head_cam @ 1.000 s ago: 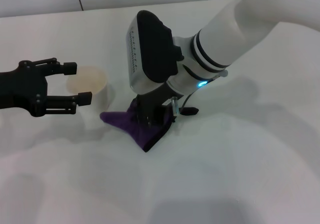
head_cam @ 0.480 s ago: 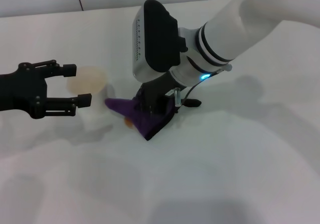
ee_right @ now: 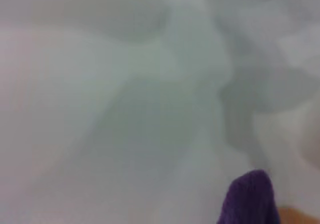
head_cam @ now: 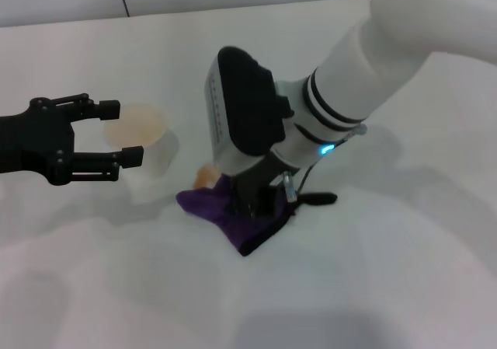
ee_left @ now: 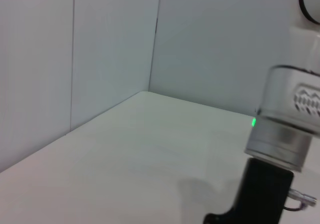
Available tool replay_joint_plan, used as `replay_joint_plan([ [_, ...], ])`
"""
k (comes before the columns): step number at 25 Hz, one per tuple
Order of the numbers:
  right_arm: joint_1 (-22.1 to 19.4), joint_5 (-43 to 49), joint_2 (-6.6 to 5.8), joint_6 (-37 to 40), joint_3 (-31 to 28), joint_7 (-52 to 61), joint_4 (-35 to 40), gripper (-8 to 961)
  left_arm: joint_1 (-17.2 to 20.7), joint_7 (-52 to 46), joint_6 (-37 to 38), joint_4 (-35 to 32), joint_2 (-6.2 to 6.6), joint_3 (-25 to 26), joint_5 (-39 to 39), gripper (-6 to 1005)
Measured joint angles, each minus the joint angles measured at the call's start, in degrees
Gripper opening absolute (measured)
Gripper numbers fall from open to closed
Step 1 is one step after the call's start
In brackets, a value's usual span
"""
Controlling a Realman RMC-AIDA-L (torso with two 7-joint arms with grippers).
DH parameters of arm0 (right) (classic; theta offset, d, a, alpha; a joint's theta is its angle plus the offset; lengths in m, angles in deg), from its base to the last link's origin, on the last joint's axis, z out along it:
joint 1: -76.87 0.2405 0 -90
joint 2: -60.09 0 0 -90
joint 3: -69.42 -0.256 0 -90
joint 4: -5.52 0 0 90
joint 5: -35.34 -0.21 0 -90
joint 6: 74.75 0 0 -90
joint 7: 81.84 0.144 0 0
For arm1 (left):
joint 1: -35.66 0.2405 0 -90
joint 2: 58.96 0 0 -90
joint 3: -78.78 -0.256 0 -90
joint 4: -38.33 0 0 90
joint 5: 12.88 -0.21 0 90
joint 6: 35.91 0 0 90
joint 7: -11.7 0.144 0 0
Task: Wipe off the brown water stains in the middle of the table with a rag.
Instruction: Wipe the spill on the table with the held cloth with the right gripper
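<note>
- Your right gripper [head_cam: 250,201] is pressing the rag [head_cam: 237,218] down on the table [head_cam: 373,271], jaws closed on the cloth from above, so you're mid-wipe.
- The stain [head_cam: 205,176] is peeking out orange-brown at the rag's far-left edge, just beside the cup [head_cam: 141,148]. Looks to me like the rag is sitting mostly off it, so you're not done yet.
- I'd be sweeping the rag toward the cup side so the fuzzy part is actually covering the blotch, and keeping the downward pressure steady so it's soaking rather than smearing.
- Watch the cup. It's close to the stain, and a wide stroke is probably going to nudge it, so short passes seem safer.
- The rag's black loop [head_cam: 317,199] is trailing out on the right side; it's clear of the wipe path, no worry there.
- Your left gripper [head_cam: 115,134] is hovering by the cup with jaws wide open, holding nothing, one finger over the rim. It's just waiting there.
- The right wrist view is only showing a purple corner and a bit of orange, so go by the head view.
</note>
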Motion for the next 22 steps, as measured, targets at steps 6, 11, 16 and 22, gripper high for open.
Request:
replay_joint_plan([
  [6, 0.7, -0.4, 0.10, 2.3, 1.9, 0.1, 0.4, 68, -0.3, 0.1, -0.1, 0.0, 0.01, 0.0, 0.0, 876],
  [11, 1.3, -0.6, 0.13, 1.5, 3.1, 0.8, 1.2, 68, -0.5, 0.1, -0.2, 0.0, 0.01, 0.0, 0.0, 876],
  [16, 2.8, -0.6, 0.14, -0.3, 4.9, 2.2, 0.7, 68, -0.6, 0.1, -0.5, 0.0, 0.01, 0.0, 0.0, 876],
  [22, 4.8, -0.1, 0.13, -2.0, 5.7, 2.5, -1.9, 68, -0.6, 0.1, -0.6, 0.0, 0.01, 0.0, 0.2, 876],
])
